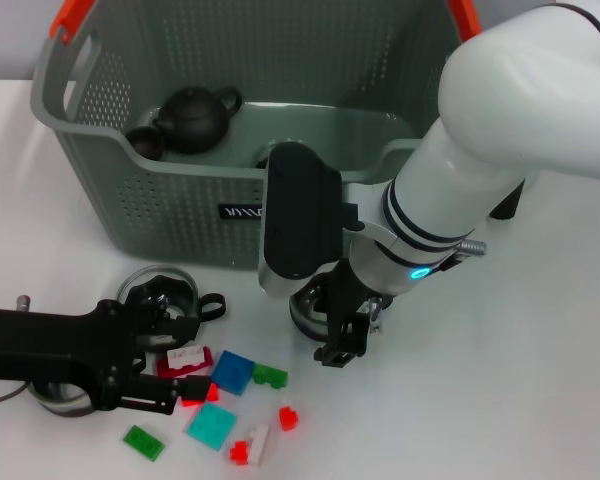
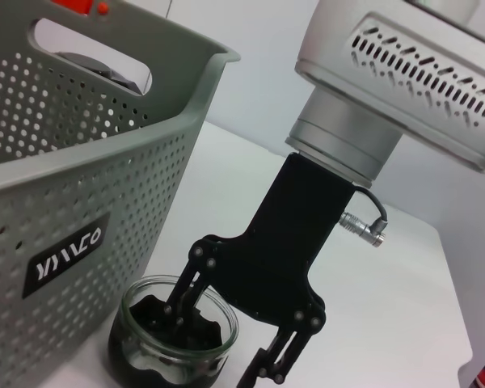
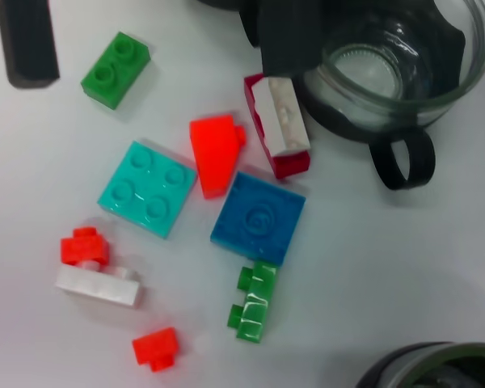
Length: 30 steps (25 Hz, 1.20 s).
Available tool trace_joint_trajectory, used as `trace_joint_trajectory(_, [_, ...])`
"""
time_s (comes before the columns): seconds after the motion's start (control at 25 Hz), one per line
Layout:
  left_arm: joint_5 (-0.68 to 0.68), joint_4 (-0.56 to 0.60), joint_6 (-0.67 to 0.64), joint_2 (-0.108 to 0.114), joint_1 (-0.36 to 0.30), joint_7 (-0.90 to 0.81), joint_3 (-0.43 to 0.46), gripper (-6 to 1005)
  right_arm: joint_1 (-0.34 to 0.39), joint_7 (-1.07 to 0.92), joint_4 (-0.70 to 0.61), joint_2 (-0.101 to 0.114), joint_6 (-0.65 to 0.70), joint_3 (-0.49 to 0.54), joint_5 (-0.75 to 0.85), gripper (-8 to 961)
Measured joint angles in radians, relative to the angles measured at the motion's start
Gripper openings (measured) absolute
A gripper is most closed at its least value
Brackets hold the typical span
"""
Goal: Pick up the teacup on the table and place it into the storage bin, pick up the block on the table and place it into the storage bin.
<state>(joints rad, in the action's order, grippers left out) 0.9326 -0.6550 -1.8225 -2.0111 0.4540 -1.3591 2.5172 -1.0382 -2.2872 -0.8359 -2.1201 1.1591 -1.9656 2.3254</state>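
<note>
The teacup (image 1: 306, 312), a small glass cup in a black holder, stands on the table just in front of the storage bin (image 1: 170, 200). My right gripper (image 1: 332, 322) is open and straddles the cup's rim. In the left wrist view one of its fingers (image 2: 180, 303) reaches inside the teacup (image 2: 145, 356) and the other stays outside. My left gripper (image 1: 175, 375) lies low at the front left, open. A dark red and white block (image 1: 185, 360) and a red block (image 1: 195, 390) lie between its fingers.
A glass pitcher (image 1: 160, 290) with a black handle stands beside the left gripper. Several loose blocks lie at the front: blue (image 1: 233, 372), teal (image 1: 212, 425), green (image 1: 143, 441). A black teapot (image 1: 195, 118) sits in the grey-green bin (image 2: 89, 162).
</note>
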Motion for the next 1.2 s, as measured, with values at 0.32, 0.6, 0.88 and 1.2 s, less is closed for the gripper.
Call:
trace_joint_trajectory(0.32, [0.0, 0.0, 0.003, 0.0, 0.002, 0.0, 0.0, 829, 0.001, -0.01, 0.001, 0.002, -0.007, -0.003, 0.0, 482])
trace_joint_trajectory(0.6, [0.0, 0.0, 0.009, 0.0, 0.002, -0.001, 0.0, 829, 0.001, -0.026, -0.011, 0.007, 0.004, 0.006, 0.0, 206])
trace_joint_trajectory(0.88, [0.001, 0.001, 0.009, 0.002, 0.001, -0.002, 0.0, 829, 0.009, -0.032, -0.046, 0.01, 0.035, 0.041, -0.008, 57])
trace_joint_trajectory(1.2, [0.001, 0.002, -0.003, 0.006, -0.005, -0.009, 0.0, 830, 0.062, -0.031, -0.28, 0.016, 0.284, 0.229, -0.076, 57])
